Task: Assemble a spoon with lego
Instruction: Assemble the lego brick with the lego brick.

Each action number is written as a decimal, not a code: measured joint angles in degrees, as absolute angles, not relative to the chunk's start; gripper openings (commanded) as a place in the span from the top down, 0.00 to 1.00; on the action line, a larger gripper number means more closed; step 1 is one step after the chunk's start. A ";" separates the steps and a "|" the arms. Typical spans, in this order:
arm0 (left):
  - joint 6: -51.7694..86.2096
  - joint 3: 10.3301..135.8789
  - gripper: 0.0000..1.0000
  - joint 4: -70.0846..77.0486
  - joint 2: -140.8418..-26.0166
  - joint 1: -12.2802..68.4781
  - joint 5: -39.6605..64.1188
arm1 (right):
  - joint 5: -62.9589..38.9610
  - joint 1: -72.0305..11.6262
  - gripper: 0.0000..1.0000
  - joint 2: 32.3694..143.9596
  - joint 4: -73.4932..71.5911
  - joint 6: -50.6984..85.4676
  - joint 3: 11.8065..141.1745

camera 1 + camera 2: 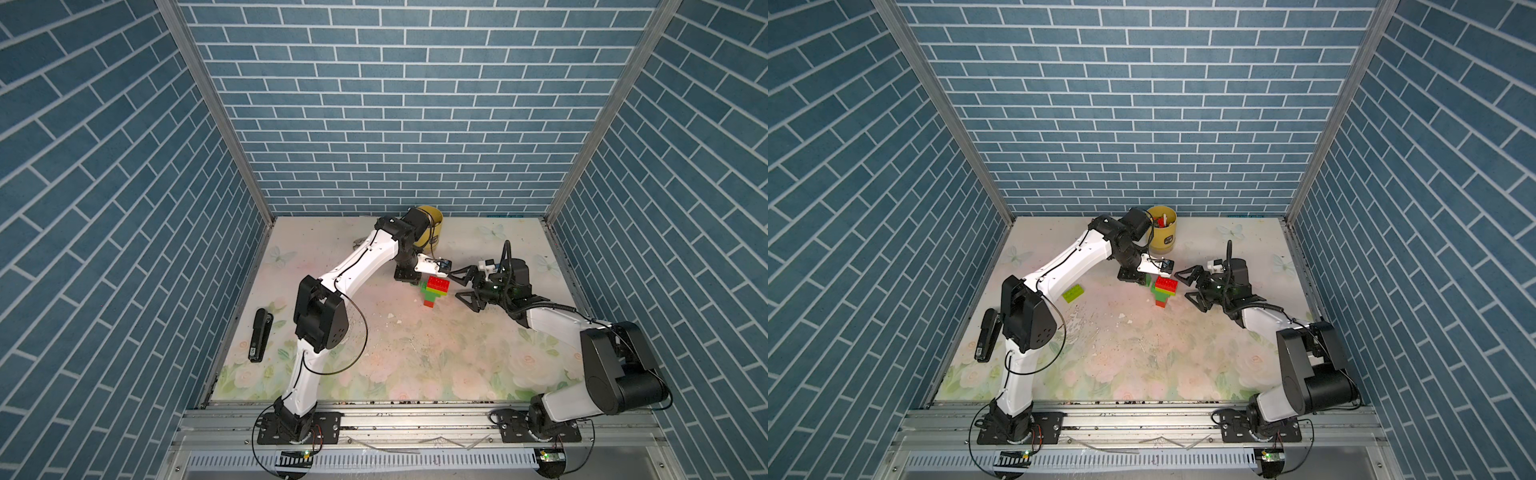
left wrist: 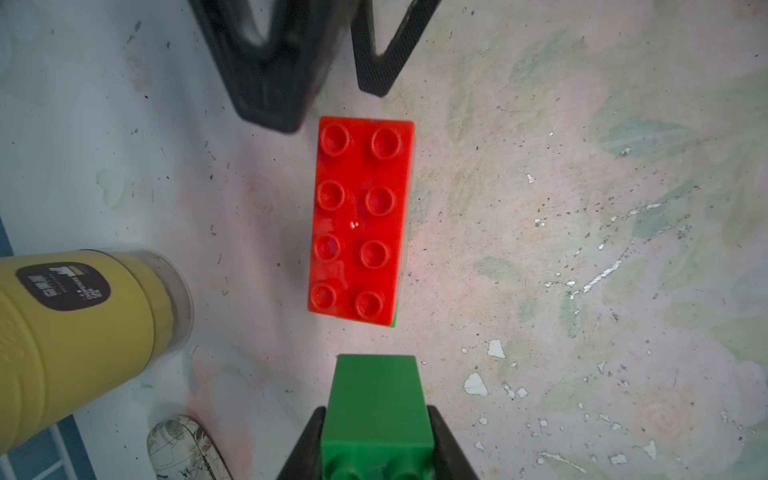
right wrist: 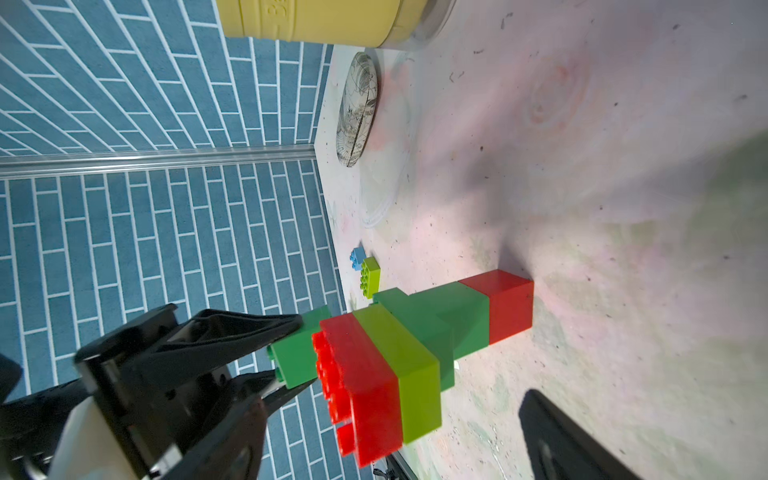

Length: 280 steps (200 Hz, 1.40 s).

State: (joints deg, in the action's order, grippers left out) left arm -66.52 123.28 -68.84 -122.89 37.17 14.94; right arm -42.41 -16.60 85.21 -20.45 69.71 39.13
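The spoon [image 1: 434, 291] [image 1: 1165, 289] stands upright on the table as a stack. A red brick forms its foot, with green bricks, a lime one and a red oblong brick [image 2: 359, 220] [image 3: 361, 382] above. My left gripper [image 1: 412, 280] [image 2: 376, 415] is shut on a green brick [image 2: 376, 399] [image 3: 295, 357]. It holds that brick just beside the red top, apart from it. My right gripper [image 1: 457, 286] [image 1: 1182, 286] stands open on the stack's other side, its jaws wide and holding nothing.
A loose lime brick [image 1: 1072, 294] [image 3: 370, 276] and a light-blue brick [image 3: 357, 257] lie left of the stack. A yellow cup [image 1: 432, 228] [image 2: 75, 324] stands at the back. A patterned oval object [image 3: 357, 112] lies near it, and a black device [image 1: 259, 334] at the left.
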 measured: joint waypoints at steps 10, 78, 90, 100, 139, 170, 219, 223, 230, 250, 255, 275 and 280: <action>-67.18 126.02 1.00 -69.89 -124.03 37.17 15.14 | -42.46 -17.06 0.04 85.84 -21.37 70.04 39.13; -70.04 132.38 1.00 -75.20 -129.19 37.17 15.31 | -43.11 -20.10 0.05 89.73 -26.96 70.74 39.16; -70.32 132.99 1.00 -75.81 -129.73 37.15 15.33 | -43.20 -20.36 0.06 90.15 -27.83 70.74 39.16; -70.52 133.58 1.00 -76.18 -130.04 37.17 15.40 | -43.29 -20.47 0.07 90.43 -28.36 70.74 39.16; -70.98 135.83 1.00 -76.71 -130.21 37.26 15.79 | -43.33 -20.51 0.13 91.50 -29.95 70.74 39.11; -71.16 136.05 1.00 -76.71 -130.30 37.54 15.99 | -43.44 -20.51 0.14 92.12 -30.52 70.76 38.87; -71.18 137.01 1.00 -76.86 -132.14 38.30 15.81 | -44.01 -20.53 0.16 92.86 -31.00 70.76 38.79; -71.18 137.01 1.00 -76.88 -132.31 38.35 15.73 | -44.07 -20.53 0.16 92.90 -31.14 70.76 38.79; -71.18 137.08 1.00 -76.95 -132.68 38.46 15.70 | -44.14 -20.53 0.17 92.97 -31.29 70.76 38.79; -71.18 137.43 1.00 -77.23 -133.53 38.57 15.53 | -44.47 -20.53 0.18 93.34 -31.88 70.74 38.79; -71.20 137.51 1.00 -77.30 -133.67 38.57 15.51 | -44.60 -20.53 0.18 93.45 -32.12 70.76 38.79; -71.20 137.69 1.00 -77.43 -133.84 38.54 15.29 | -44.99 -20.53 0.19 93.95 -32.99 70.74 38.79; -71.20 137.78 1.00 -77.54 -133.84 38.57 15.25 | -45.08 -20.53 0.19 94.06 -33.19 70.76 38.79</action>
